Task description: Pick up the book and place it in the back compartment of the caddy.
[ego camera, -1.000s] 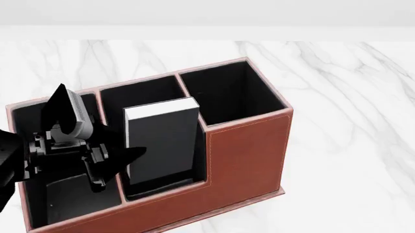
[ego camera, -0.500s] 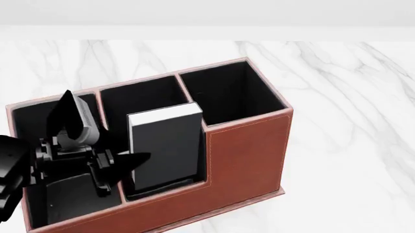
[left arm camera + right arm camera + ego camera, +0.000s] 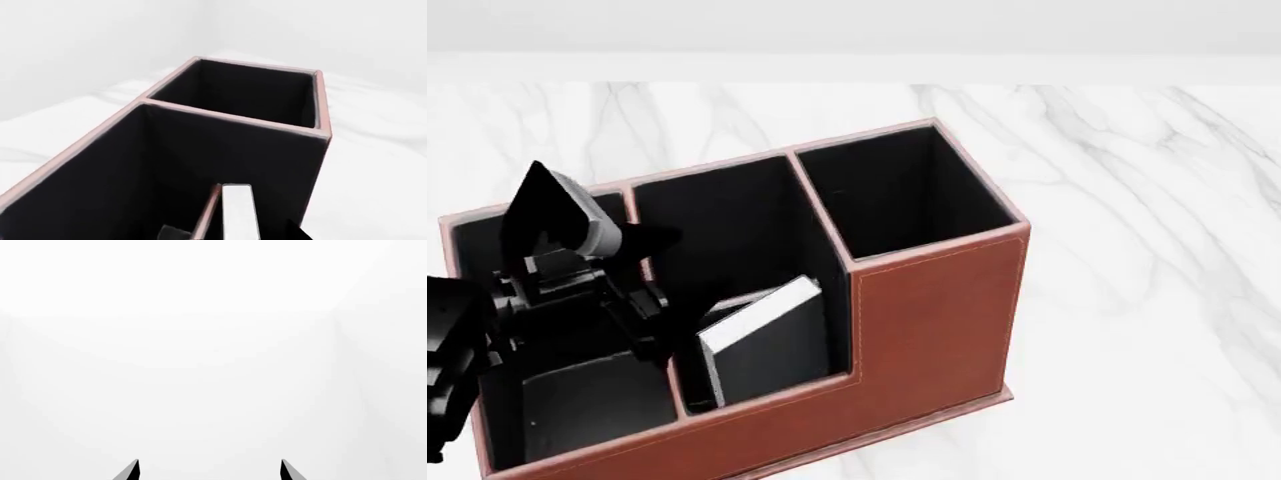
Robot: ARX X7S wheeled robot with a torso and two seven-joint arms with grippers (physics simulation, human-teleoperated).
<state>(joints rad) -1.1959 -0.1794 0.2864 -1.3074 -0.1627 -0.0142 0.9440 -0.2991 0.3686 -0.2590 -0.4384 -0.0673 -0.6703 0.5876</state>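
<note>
Over the marble table (image 3: pixel 1121 200), head view: one caddy (image 3: pixel 934 320) holds one book (image 3: pixel 767 340), tilted inside its low middle cell; the left gripper (image 3: pixel 601 270) hangs beside it, fingers spread, empty. Placement appears done; next, lift clear. Left wrist view: white page edges (image 3: pixel 237 212) beside a divider. Right wrist view: right gripper (image 3: pixel 210 471), two tips apart, empty.

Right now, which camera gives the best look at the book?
The head view: the book sits tilted, low in a low-walled cell of the caddy, cover and white page edges visible. The left wrist view catches only a sliver of it at the frame edge. The right wrist view shows none of it.
</note>
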